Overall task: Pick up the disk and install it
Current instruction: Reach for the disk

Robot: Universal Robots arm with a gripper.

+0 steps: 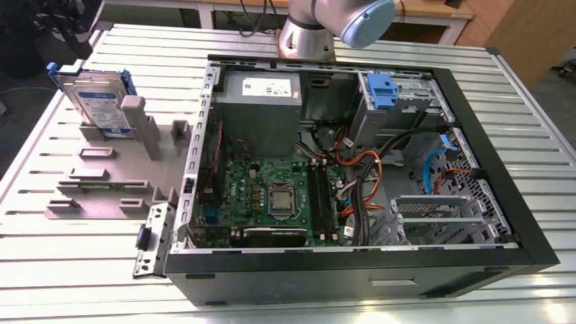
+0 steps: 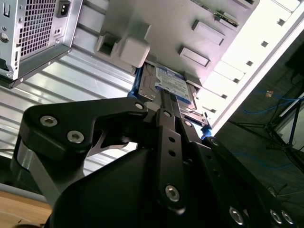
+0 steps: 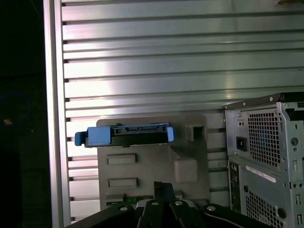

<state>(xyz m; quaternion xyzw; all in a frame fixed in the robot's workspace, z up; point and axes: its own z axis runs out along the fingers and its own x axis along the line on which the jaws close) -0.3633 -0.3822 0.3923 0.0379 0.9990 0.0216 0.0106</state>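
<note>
I see the disk (image 1: 97, 101) standing on edge in a grey holder (image 1: 104, 185) at the upper left of the exterior view. It is beside the open computer case (image 1: 360, 273) on a slatted metal table (image 1: 63, 270). In the second wrist view the gripper (image 2: 164, 114) points toward the disk and is apart from it. I cannot tell whether it is clenched or released.

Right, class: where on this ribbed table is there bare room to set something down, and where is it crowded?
In the exterior view, the table is bare below the grey fixture plate and on the exterior view's right of the computer case. Crowded: inside the case, and around the disk.
</note>
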